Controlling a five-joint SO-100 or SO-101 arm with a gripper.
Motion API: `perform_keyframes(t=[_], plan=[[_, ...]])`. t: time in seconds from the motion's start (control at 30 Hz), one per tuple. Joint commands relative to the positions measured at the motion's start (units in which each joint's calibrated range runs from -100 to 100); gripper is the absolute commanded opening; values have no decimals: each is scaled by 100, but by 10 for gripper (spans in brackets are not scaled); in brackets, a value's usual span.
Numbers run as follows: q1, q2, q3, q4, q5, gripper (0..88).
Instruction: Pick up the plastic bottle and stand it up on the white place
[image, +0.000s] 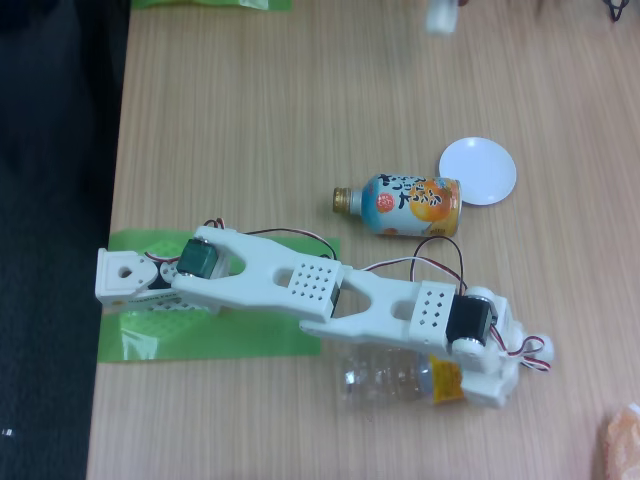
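At the left edge of the wooden worktop (250, 100) in the fixed view, the arm's white base sits on a green mat (200, 335). From there the arm reaches rightward across the worktop in 2 perforated white links.

Moving right, an orange-and-blue bottle-can (405, 205) lies on its side near the middle, gold cap to the left, base nearly touching the white saucer (478, 170) — that dish stands bare, with nothing on it.

Below, near the front edge, the clear plastic bottle (385, 378) lies flat on the worktop, tucked partly under the arm's forearm. Its long axis runs roughly left to right, almost level in the picture. The yellow-orange label band sits toward the right end, and the transparent body stretches leftward; the cap is hidden by the arm, so I judge that it points right, but I cannot confirm this.

The claw (480, 385) is down over the bottle's right end, at the label. Whether it is clenched on the bottle or spread around it I cannot tell, because the wrist covers the fingers.

By my reading the task is at its grasping step: the bottle is not yet lifted, and carrying it up to the saucer, turning it upright and setting it down all remain.
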Motion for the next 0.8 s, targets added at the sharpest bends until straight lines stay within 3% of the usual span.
perform_keyframes(t=[0.0,0.77], plan=[[37,-515,-217,538,25,364],[-82,-549,-199,-1042,35,373]])
